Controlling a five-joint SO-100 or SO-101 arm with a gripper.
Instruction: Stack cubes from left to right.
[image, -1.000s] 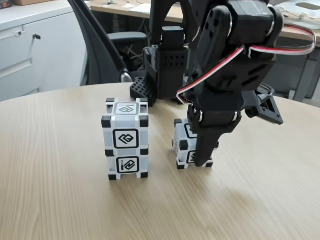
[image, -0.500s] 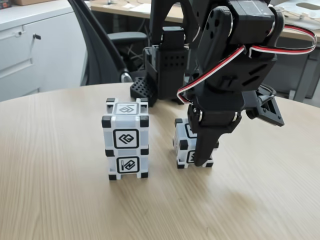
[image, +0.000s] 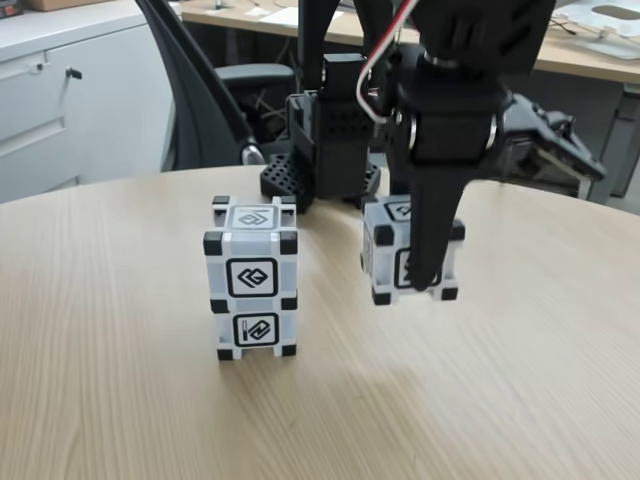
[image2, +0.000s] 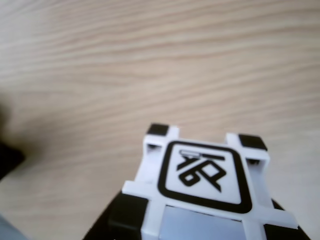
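In the fixed view two white-grey cubes with black corners stand stacked at the table's middle left, the upper cube (image: 251, 264) on the lower cube (image: 256, 330). To their right a third cube (image: 385, 258) hangs clear of the wood, held in my black gripper (image: 425, 270), which is shut on it; one finger (image: 432, 235) crosses its front face. The held cube is about level with the stack's upper cube, a short gap apart. In the wrist view the held cube (image2: 200, 185) sits at the bottom of the picture, a black-framed symbol facing up, above the table (image2: 125, 75).
The arm's black base (image: 325, 150) stands at the table's far edge behind the cubes. A black office chair (image: 215, 95), a white cabinet (image: 60, 100) and a desk lie beyond the round wooden table (image: 120, 400).
The gripper has risen with the third cube, which stood on the table in the earlier frames and now hangs above it. The stack of two has not moved.
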